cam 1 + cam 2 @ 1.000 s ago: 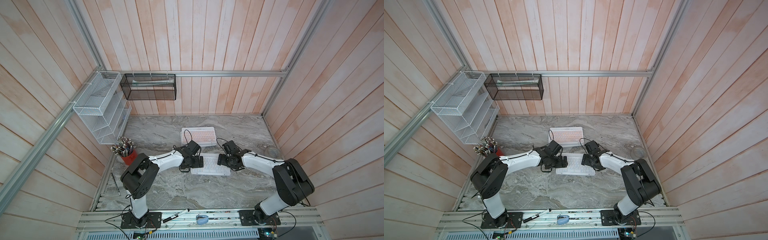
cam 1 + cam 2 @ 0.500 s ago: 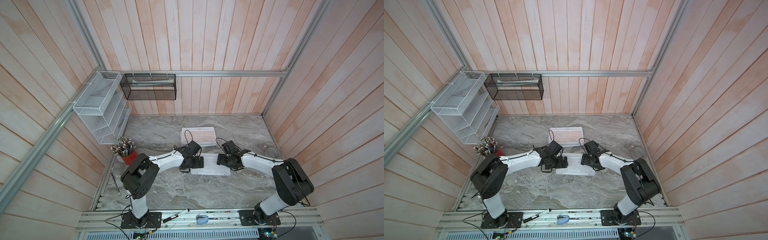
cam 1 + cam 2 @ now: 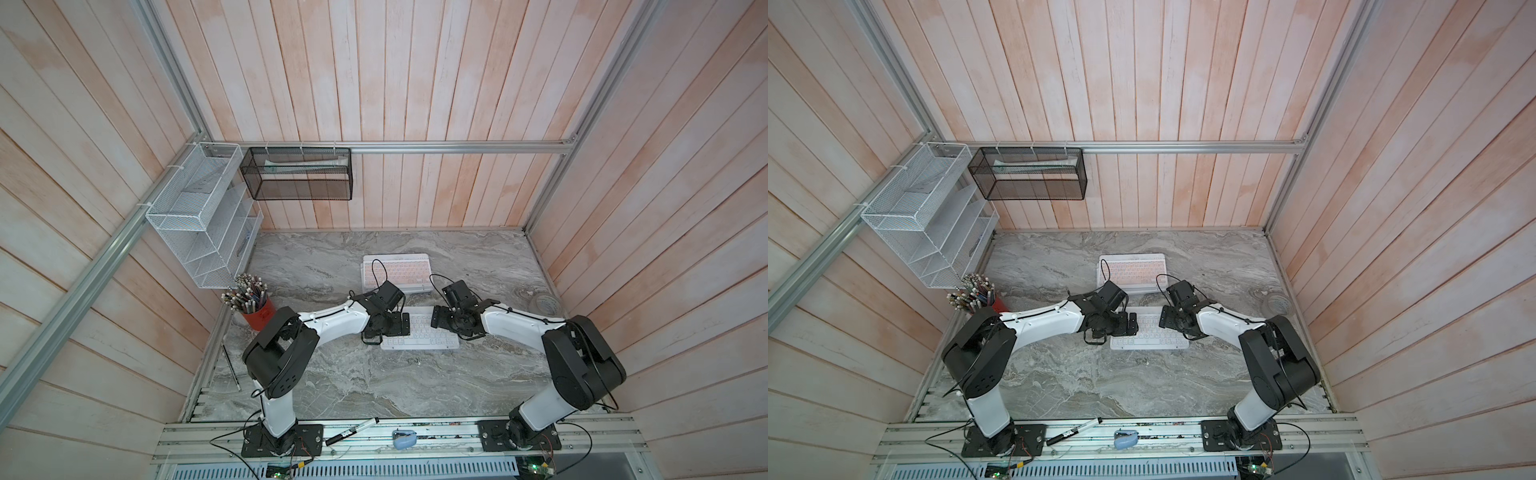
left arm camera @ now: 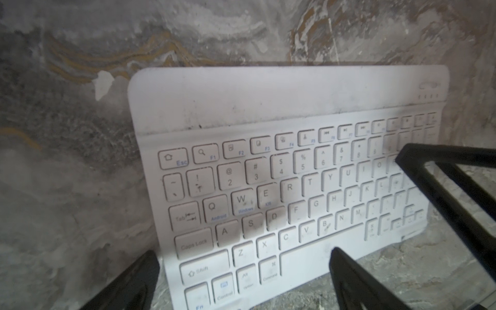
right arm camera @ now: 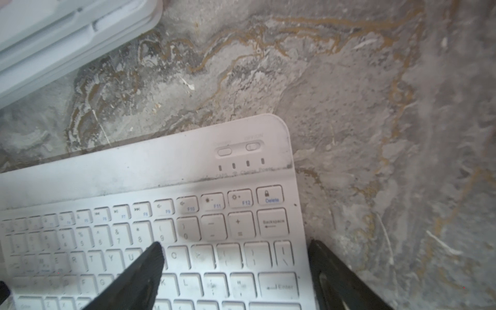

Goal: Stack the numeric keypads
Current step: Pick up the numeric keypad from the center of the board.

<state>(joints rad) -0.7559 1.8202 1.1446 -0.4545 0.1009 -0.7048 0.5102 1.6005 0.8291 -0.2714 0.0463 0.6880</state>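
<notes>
I see the white keypad (image 3: 419,337) lying flat on the marble table (image 3: 374,386), directly between my two grippers, which face each other across it in both top views.

The left gripper (image 4: 243,252) is spread wide and holds nothing. Its outer finger (image 4: 134,281) sits just off the keypad's short end beside the Shift key, over bare table. Its inner finger (image 4: 349,281) hangs over the front edge by the space bar. I cannot tell whether either finger touches.

The right gripper (image 5: 236,244) is also spread wide and empty. Its inner finger (image 5: 142,276) is above the letter keys near U and J. Its outer finger (image 5: 330,268) is just past the keypad's end by the Enter key.

Beyond both grippers, on the side away from the arm bases, lies the pile of keypads (image 3: 397,272), with a pink-keyed one on top. It sits near the white keypad, with a strip of table between them.
</notes>
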